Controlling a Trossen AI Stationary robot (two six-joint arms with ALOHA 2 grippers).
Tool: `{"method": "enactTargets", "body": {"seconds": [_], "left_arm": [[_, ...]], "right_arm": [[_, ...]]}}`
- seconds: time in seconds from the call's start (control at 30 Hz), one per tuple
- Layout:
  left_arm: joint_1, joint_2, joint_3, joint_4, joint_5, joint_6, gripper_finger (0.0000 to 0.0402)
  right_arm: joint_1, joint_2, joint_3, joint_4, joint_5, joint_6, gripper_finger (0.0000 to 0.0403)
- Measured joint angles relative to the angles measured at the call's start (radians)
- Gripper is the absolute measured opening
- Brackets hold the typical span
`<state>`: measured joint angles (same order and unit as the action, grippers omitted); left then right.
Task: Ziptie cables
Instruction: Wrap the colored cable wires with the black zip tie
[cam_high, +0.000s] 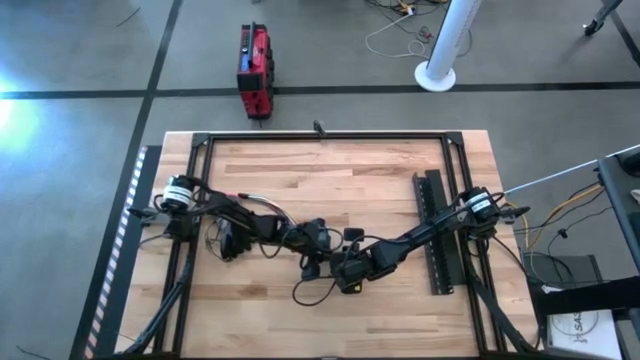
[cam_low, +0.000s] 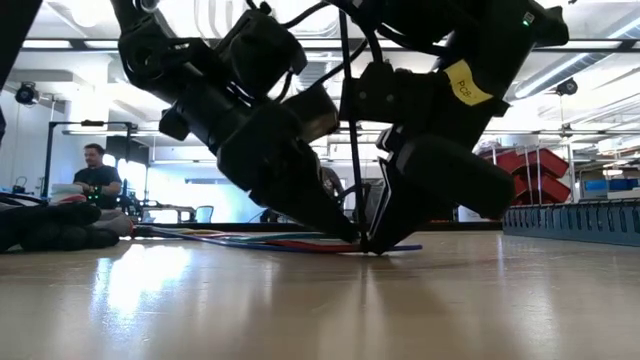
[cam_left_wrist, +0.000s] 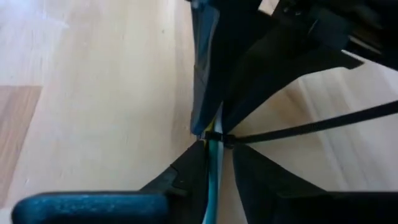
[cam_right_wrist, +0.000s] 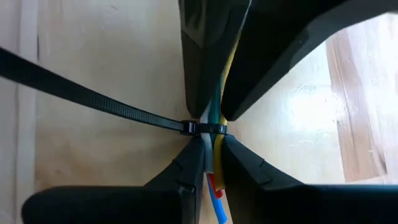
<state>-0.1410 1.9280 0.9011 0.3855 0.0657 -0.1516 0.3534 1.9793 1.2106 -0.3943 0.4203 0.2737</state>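
Cables (cam_right_wrist: 216, 134), thin and limp, lie mid-surface (cam_high: 330, 170), pinched by left end effector (cam_left_wrist: 214, 149) and right end effector (cam_right_wrist: 211, 149) either side of the ziptie (cam_right_wrist: 93, 93); its stiff, slick tail offers the pull.

The high view looks straight down on the whole wooden table (cam_high: 330, 170) from well above, while the low view sits at tabletop level, facing across the surface into the room, close to the arms. Each wrist view looks steeply down at the wood from very near, and both share one spot: the ziptie (cam_right_wrist: 93, 102) looped round the cables (cam_left_wrist: 214, 152), seen from opposite sides.
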Motion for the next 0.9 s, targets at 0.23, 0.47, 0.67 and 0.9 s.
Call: {"method": "enactTargets", "body": {"seconds": [0.23,0.47,0.67,0.9], "left_arm": [[-0.001,0.032,0.002,0.016,-0.057,0.012,0.0009],[-0.001,0.034,0.002,0.014,-0.062,0.014,0.0002],[-0.001,0.035,0.002,0.009,-0.065,0.016,0.0001],[-0.001,0.036,0.002,-0.001,-0.066,0.019,0.0001]], "right_arm": [[0.002,0.0,0.0,-0.008,0.002,0.003,0.003],[0.002,0.0,-0.002,0.008,0.002,0.018,0.0038],[0.0,0.0,-0.005,0.03,0.002,0.017,0.0037],[0.0,-0.001,0.011,0.027,-0.009,0.028,0.0051]]}}
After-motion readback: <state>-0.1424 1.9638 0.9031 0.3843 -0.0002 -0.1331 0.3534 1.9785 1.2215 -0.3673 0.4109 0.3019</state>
